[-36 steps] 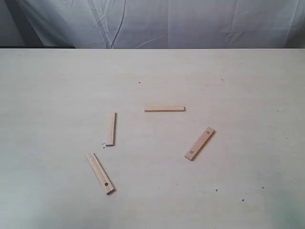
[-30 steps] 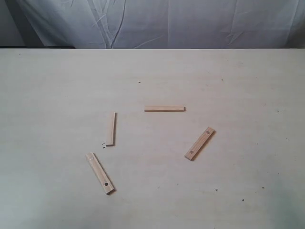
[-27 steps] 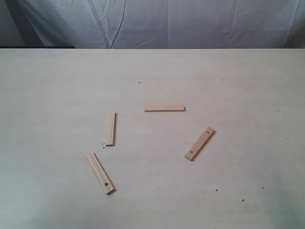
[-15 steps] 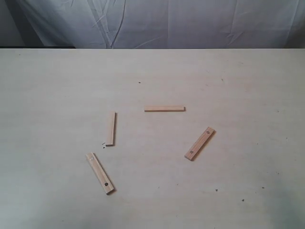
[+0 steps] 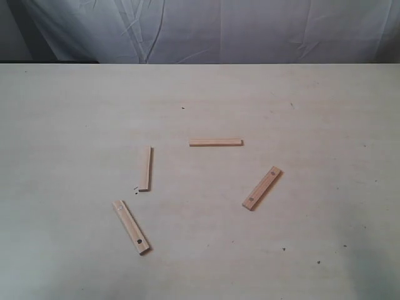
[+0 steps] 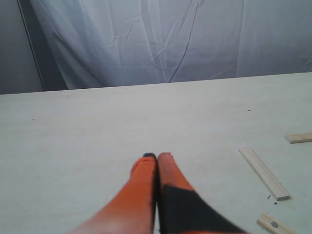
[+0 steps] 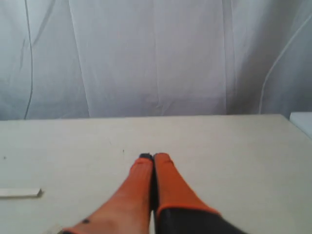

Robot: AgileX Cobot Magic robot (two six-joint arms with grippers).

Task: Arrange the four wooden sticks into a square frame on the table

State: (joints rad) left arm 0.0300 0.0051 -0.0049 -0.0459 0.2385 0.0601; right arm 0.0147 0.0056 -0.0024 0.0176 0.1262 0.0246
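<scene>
Four pale wooden sticks lie apart on the cream table (image 5: 75, 125), forming no square frame. A plain stick (image 5: 215, 142) lies crosswise near the middle. Another plain stick (image 5: 145, 168) lies lengthwise to its left. A stick with two holes (image 5: 132, 227) lies slanted at the front left, a second holed stick (image 5: 262, 188) slanted at the right. Neither gripper shows in the exterior view. My left gripper (image 6: 157, 157) is shut and empty above bare table, with a plain stick (image 6: 264, 173) off to its side. My right gripper (image 7: 153, 157) is shut and empty, one stick end (image 7: 19, 193) far to its side.
A wrinkled pale cloth backdrop (image 5: 219, 31) hangs behind the table's far edge. A few tiny dark specks (image 5: 183, 107) dot the tabletop. In the left wrist view a holed stick's end (image 6: 275, 225) and another stick's end (image 6: 298, 138) show at the frame's border.
</scene>
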